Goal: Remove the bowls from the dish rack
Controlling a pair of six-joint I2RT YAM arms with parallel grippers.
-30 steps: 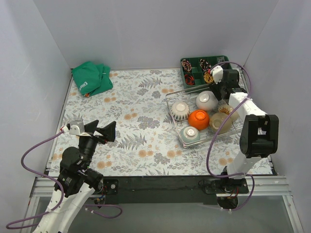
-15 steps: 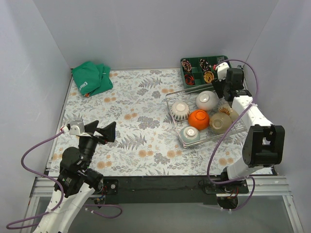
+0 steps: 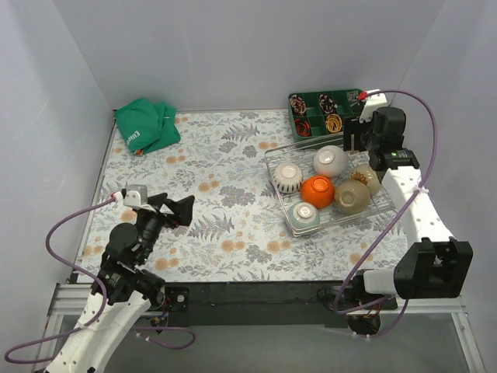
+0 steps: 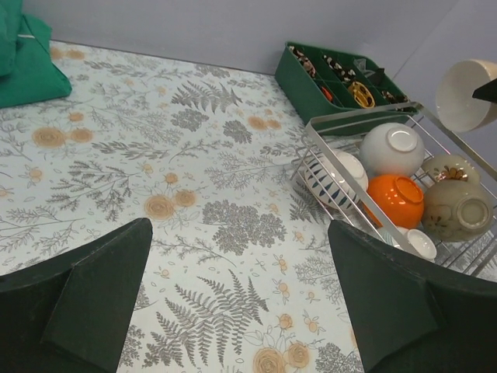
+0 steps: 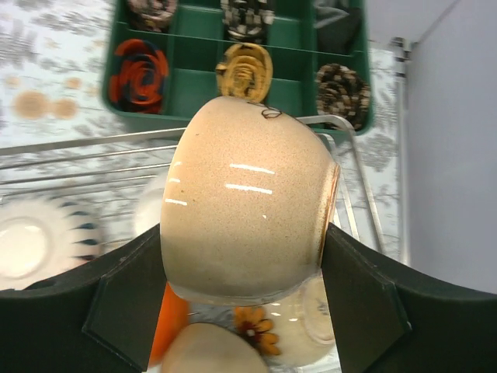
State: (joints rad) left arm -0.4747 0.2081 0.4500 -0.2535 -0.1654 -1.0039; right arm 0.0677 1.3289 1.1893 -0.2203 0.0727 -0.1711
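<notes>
**right gripper [image 5: 245, 260] clamped on a beige bowl [image 5: 245, 210] — left gripper [image 4: 241, 287] empty**

Right fingers [image 5: 128, 299] are spread wide and press on both sides of the beige bowl. It's tipped on its side, rim toward the right-hand finger. It hangs over the far right corner of the dish rack [image 3: 272, 155], near the green tray [image 5: 190, 85]. Left fingers are fully apart, touching nothing, above the floral table [image 4: 194, 155]. In the rack, foot up: white bowl [image 3: 331, 161], ribbed cream bowl [image 3: 288, 176], orange bowl [image 3: 318, 190] — others beside them.
</notes>
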